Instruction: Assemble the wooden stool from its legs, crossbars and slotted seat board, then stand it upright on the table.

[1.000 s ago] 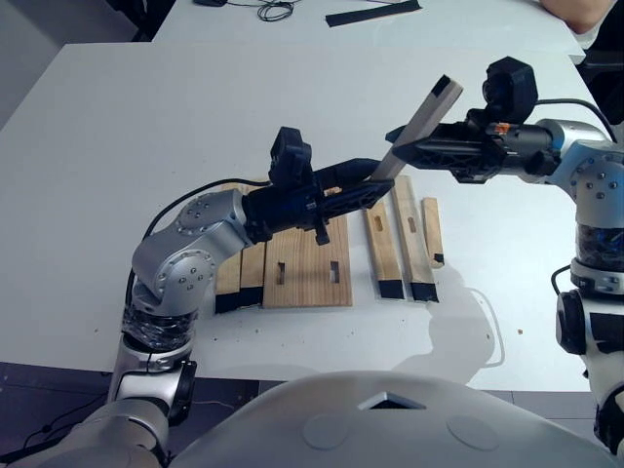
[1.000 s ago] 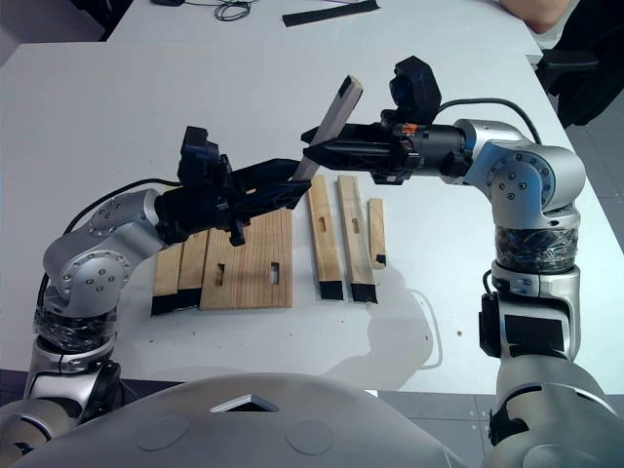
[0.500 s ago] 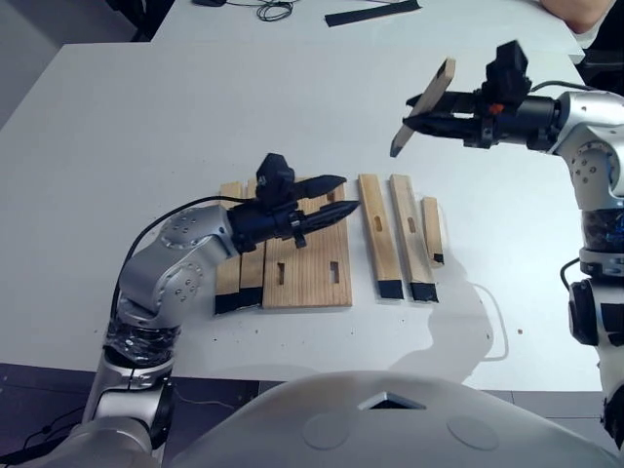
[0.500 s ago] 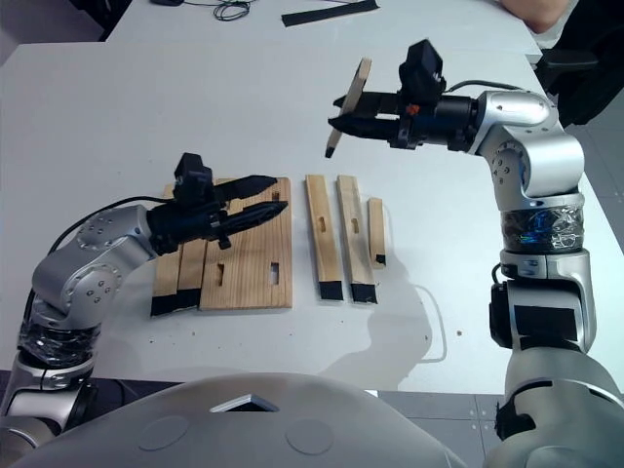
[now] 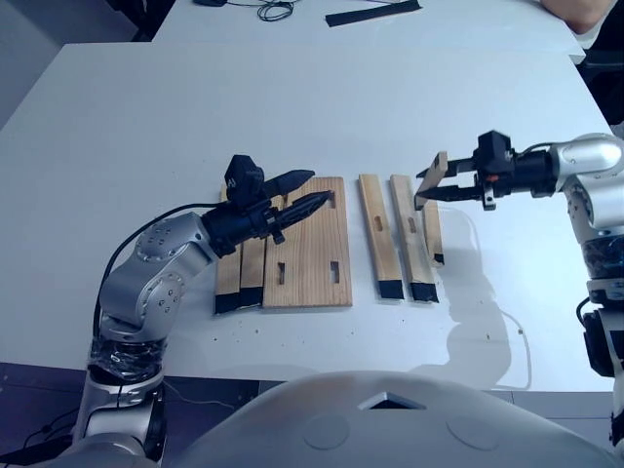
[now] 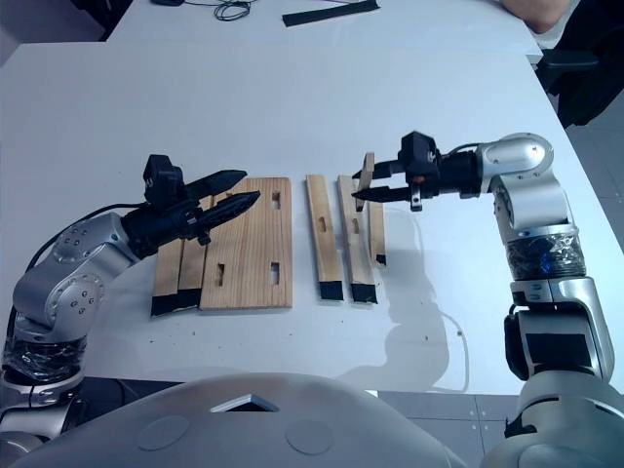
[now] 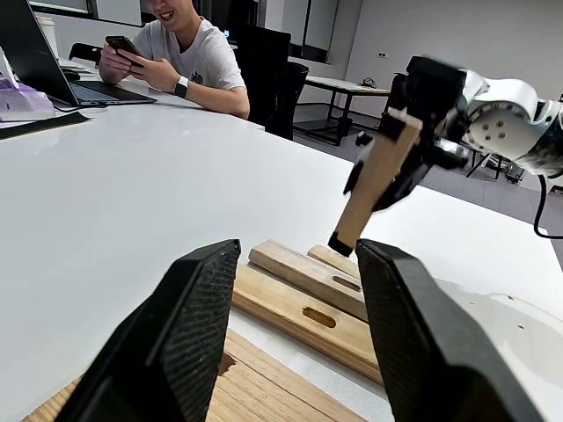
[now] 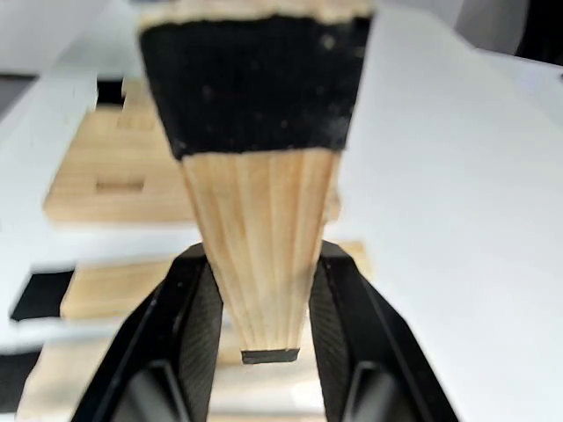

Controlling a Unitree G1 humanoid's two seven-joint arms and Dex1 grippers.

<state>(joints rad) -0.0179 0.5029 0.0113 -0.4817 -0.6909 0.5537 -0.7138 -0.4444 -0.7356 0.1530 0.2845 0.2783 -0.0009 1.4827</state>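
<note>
The slotted seat board (image 5: 310, 244) lies flat on the white table (image 5: 146, 127). Two taped legs (image 5: 240, 273) lie along its left side. Two longer legs (image 5: 378, 234) and a short crossbar (image 5: 433, 232) lie to its right. My left gripper (image 5: 317, 187) hovers open over the board's far left corner with nothing between its fingers (image 7: 176, 343). My right gripper (image 5: 424, 187) is shut on a short wooden piece (image 5: 439, 168) with a black-taped end (image 8: 255, 88). It holds the piece tilted just above the crossbar and the nearest leg.
A black strip (image 5: 373, 12) and cables lie on a second table behind. A person's arm (image 5: 575, 12) rests at that table's far right corner. Bare table surface stretches to the left and behind the parts.
My right arm has brought the wooden piece down from high over the table to just above the right-hand legs. My left gripper has drawn back leftward, away from the piece, and stays open.
</note>
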